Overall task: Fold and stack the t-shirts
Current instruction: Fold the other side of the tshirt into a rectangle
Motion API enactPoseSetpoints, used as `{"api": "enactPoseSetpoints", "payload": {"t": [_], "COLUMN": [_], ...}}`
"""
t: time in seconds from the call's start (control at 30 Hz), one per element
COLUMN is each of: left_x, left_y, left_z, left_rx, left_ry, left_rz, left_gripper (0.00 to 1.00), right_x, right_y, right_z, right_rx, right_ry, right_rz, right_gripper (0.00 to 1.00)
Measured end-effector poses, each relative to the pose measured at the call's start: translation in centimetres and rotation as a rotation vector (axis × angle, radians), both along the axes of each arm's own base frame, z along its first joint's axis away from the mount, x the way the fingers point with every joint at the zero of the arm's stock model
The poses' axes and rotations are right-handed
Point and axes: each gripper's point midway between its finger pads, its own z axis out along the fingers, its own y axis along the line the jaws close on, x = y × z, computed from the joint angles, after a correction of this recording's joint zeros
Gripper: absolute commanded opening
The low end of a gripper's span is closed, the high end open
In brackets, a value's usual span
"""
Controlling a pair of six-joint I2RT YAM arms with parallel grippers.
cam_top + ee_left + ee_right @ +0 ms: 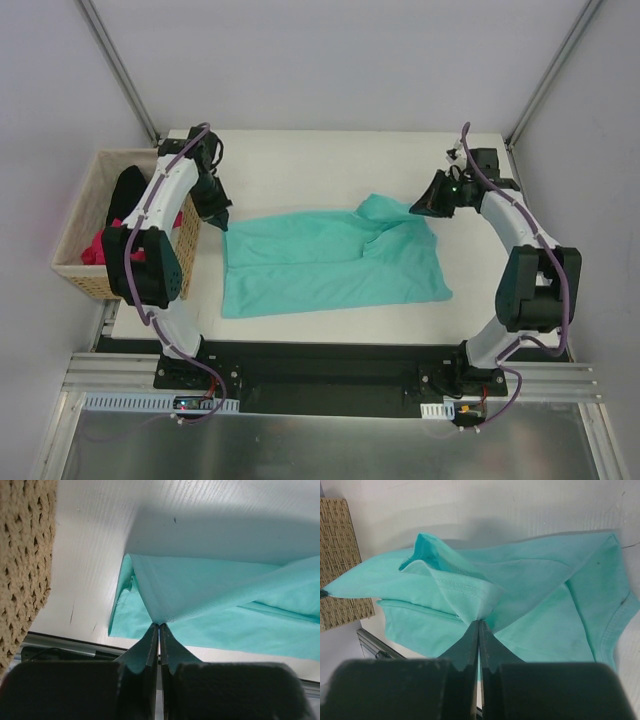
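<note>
A teal t-shirt (330, 265) lies spread across the white table, part folded over itself. My left gripper (222, 222) is shut on its far left corner and holds that corner lifted; the left wrist view shows the cloth (200, 587) pinched at the fingertips (159, 626). My right gripper (412, 208) is shut on a sleeve edge at the shirt's far right, cloth (470, 592) bunched at its fingertips (479, 622). A magenta pink shirt (95, 250) and a black shirt (127, 195) lie in the basket.
A woven wicker basket (190, 235) stands at the table's left edge, close beside my left arm; it shows in the left wrist view (25, 555) and right wrist view (340, 555). Bare white table (330, 160) lies behind the shirt.
</note>
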Motion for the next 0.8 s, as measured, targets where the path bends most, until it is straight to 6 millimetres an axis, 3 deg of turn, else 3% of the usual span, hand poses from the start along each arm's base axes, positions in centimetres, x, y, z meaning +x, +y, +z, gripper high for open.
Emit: {"api": "enactPoseSetpoints", "payload": {"t": [0.47,0.8], "left_x": [-2.3,-3.4], "left_y": [0.6,0.5], "left_z": [0.8,1.8], "left_rx": [0.024,0.029], "left_ry": [0.018,0.014], "left_rz": [-0.005,-0.024], "left_gripper": [0.00,0.00], "right_x": [-1.7,-4.8], "right_y": [-0.4,-0.7], "right_z": [3.3,2.7], "right_rx": [-0.028,-0.055], "right_ry": [-0.078,-0.018], "right_rz": [-0.008,0.009], "right_gripper": [0.01,0.01]}}
